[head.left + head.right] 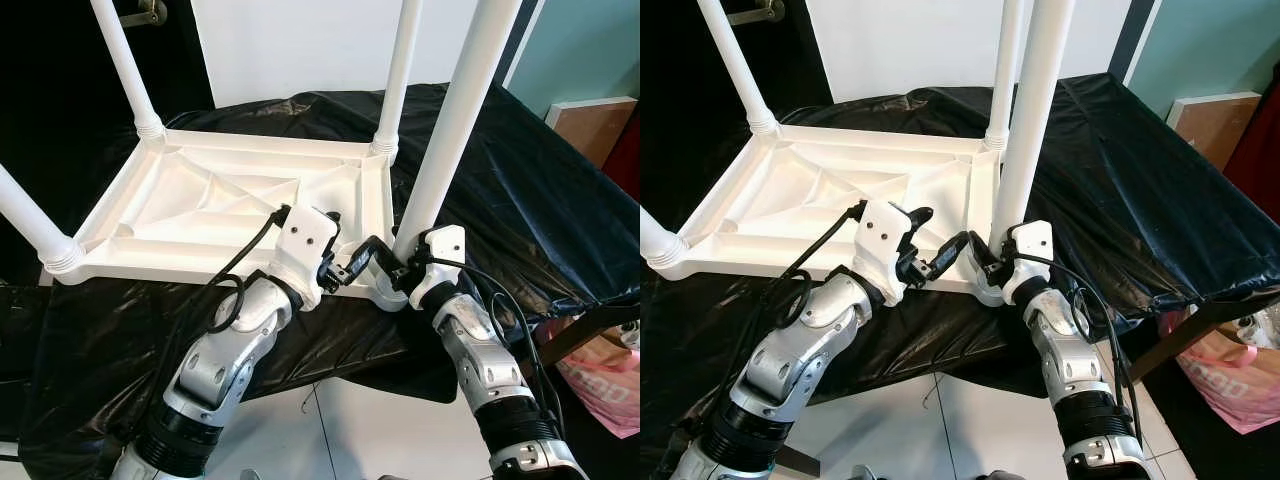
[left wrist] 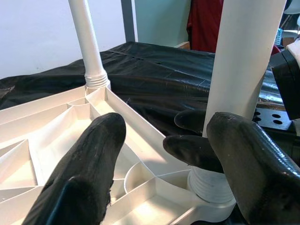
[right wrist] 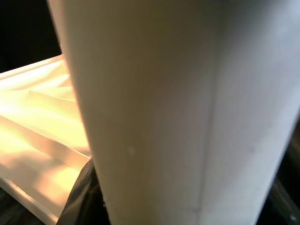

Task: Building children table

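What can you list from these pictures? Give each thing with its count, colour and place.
Tabletop: one, white, upside down on the black sheet, ribbed underside up.
Legs: four, white, standing up from the tabletop's corners.
Sheet: one, black, shiny, draped over the work surface.
Board: one, brown, leaning at the far right.
Bag: one, pink, on the floor at the right.
Floor: white tiles, below the sheet's edge.
Left gripper: fingers open, near the base of the nearest leg.
Right gripper: at that leg's base.
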Controlling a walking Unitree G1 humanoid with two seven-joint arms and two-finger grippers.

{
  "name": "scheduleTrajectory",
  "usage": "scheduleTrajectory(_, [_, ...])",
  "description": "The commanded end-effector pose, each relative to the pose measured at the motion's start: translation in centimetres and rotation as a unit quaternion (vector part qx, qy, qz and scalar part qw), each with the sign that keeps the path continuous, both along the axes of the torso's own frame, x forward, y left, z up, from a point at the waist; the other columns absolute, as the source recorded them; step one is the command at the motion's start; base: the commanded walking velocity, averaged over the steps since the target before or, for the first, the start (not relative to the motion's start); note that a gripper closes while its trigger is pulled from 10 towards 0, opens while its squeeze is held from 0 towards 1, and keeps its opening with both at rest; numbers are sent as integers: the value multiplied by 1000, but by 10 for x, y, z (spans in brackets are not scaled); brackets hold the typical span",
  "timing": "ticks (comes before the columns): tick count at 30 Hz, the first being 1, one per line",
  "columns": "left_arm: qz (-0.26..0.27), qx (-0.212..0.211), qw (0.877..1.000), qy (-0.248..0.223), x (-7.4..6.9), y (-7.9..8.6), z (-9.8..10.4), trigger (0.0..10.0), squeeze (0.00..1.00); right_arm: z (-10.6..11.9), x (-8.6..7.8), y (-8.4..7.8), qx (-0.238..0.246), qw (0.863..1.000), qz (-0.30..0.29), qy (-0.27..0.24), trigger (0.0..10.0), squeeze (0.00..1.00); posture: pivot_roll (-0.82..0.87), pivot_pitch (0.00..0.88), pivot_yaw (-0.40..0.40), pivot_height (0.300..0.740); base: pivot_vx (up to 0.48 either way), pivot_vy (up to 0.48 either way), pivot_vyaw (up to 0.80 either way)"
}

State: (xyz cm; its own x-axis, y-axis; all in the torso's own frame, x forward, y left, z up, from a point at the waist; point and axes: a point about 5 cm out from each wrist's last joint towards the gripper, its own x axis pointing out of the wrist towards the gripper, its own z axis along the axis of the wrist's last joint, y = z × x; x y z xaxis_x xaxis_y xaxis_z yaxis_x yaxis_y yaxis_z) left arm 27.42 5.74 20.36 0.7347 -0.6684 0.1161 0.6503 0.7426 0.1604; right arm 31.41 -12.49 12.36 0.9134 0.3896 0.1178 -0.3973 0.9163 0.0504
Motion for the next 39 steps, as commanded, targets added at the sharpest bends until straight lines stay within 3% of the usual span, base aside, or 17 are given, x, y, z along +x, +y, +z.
scheduleTrajectory(1, [-39,3,999,-1,-4,-4,3,10000,0,-63,-19,-8,0,986,-26,167,10000,0,-11,125,-1,740,0,0,0])
scheduleTrajectory(4, [-40,3,999,0,-4,-4,3,10000,0,-58,-20,-7,4,988,-32,148,10000,0,-9,123,-2,740,0,0,0])
scheduleTrajectory(9, [-40,4,999,2,-4,-4,2,10000,0,-48,-20,-5,15,988,-94,118,10000,0,-10,121,1,740,0,0,0])
scheduleTrajectory(11, [-43,5,999,2,-5,-5,2,10000,0,-44,-17,-10,22,976,-181,117,10000,0,-10,119,1,740,0,0,0])
scheduleTrajectory(15, [-45,6,999,2,-5,-6,2,10000,0,-38,-15,-7,34,966,-230,112,10000,0,-9,119,-2,740,0,0,0])
scheduleTrajectory(18, [-48,8,999,3,-6,-7,1,10000,0,-29,-16,10,32,975,-204,84,10000,0,-4,114,-5,740,0,0,0])
scheduleTrajectory(22, [-53,9,999,4,-7,-8,0,10000,0,-16,-17,17,38,985,-164,34,10000,0,-4,108,-7,740,0,0,0])
scheduleTrajectory(23, [-53,10,999,4,-7,-9,0,10000,0,-10,-17,18,45,988,-145,17,10000,1000,-3,103,-8,740,0,0,0])
scheduleTrajectory(26, [-54,10,998,5,-7,-9,-1,10000,0,-2,-17,18,59,991,-117,-5,10000,1000,-4,97,-6,740,0,0,0])
scheduleTrajectory(33, [-67,16,998,7,-8,-11,-2,10000,0,10,-9,-6,38,997,-60,-32,10000,1000,-8,85,-8,740,0,0,0])
scheduleTrajectory(34, [-70,17,997,10,-9,-11,-3,10000,0,11,-8,-10,31,998,-49,-35,10000,667,-8,85,-8,740,0,0,0])
scheduleTrajectory(36, [-73,23,997,8,-9,-12,-4,10000,0,13,-6,-14,24,998,-36,-37,10000,667,-11,80,-9,740,0,0,0])
scheduleTrajectory(37, [-77,28,997,10,-10,-13,-6,10000,0,16,-4,-18,15,999,-13,-40,10000,0,-13,78,-9,740,0,0,0])
scheduleTrajectory(39, [-84,32,996,13,-11,-14,-8,10000,0,19,-2,-21,7,999,19,-42,10000,0,-15,74,-9,740,0,0,0])
